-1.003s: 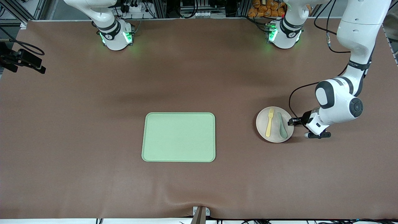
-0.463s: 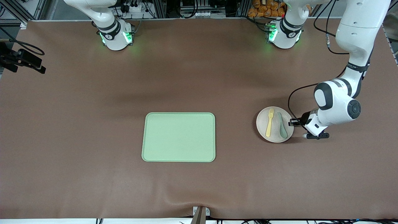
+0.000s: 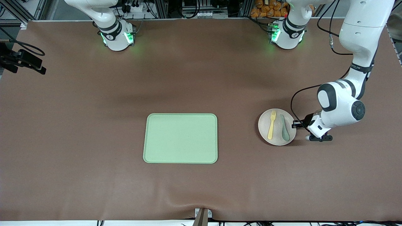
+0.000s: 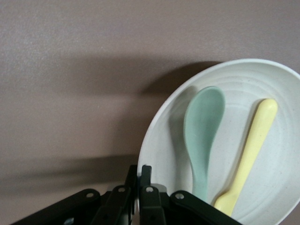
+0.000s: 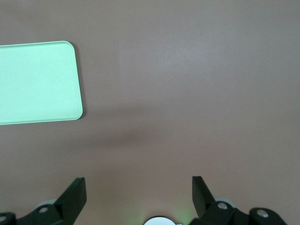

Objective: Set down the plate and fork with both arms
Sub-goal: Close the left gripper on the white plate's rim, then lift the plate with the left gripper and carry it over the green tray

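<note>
The plate is sat on the bench toward the left arm's end, well apart from the green tray. The fork and a green spoon are laid on it side by side. The left gripper is clamped on the plate's rim. The right gripper is parked up high over bare bench, jaws spread wide.

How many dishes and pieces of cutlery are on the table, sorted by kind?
Plate: 1
Fork: 1
Spoon: 1
Tray: 1
Total: 4
</note>
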